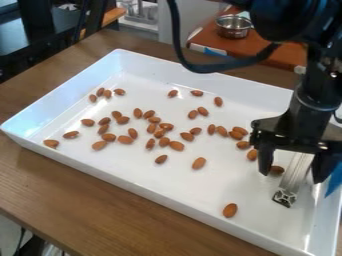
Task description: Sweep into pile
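almonds [176, 146]: loose across the tray floor, no single pile. Densest run goes through the middle, several touching or nearly so.
outliers: four near the far left corner, a few along the far side, two toward the near left. I've also got one lone almond [230, 210] by the near wall, well apart from the rest.
metal bar [296, 175]: slotted profile, in the right part of the tray, slanted in my view. Its near end face points toward the camera.
end effector [292, 176]: open, fingers spread with the bar showing between them. I see a gap between the bar and the finger on the image's left; can't tell if the other finger touches it.
almond at finger [276, 170]: just beside that same left-hand finger, between it and the bar.
arm: black, enters from the upper right, hanging over the tray's right side. Black cable [230, 67] loops off it over the far wall.
tray [120, 180]: white, shallow, raised walls, set at an angle on the desk.
desk [40, 176]: brown wood grain, under the tray.
right edge: blue piece [333, 179] partly in my view, by the tray wall.
behind: orange surface [270, 56] with a shiny metal bowl [234, 27] on it.
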`<control>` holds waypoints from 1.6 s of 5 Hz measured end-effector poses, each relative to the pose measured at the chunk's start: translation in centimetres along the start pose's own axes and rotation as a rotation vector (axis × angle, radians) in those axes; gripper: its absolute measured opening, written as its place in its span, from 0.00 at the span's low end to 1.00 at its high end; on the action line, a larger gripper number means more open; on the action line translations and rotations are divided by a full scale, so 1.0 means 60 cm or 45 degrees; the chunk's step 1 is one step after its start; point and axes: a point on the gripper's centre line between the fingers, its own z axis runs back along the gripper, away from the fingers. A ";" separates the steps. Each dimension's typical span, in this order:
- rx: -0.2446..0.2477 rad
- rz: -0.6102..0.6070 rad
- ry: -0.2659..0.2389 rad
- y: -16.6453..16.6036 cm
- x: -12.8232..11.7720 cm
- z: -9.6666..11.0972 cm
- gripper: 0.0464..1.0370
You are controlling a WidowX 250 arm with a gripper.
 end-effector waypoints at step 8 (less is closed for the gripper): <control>0.044 -0.101 0.005 0.130 0.043 -0.029 0.34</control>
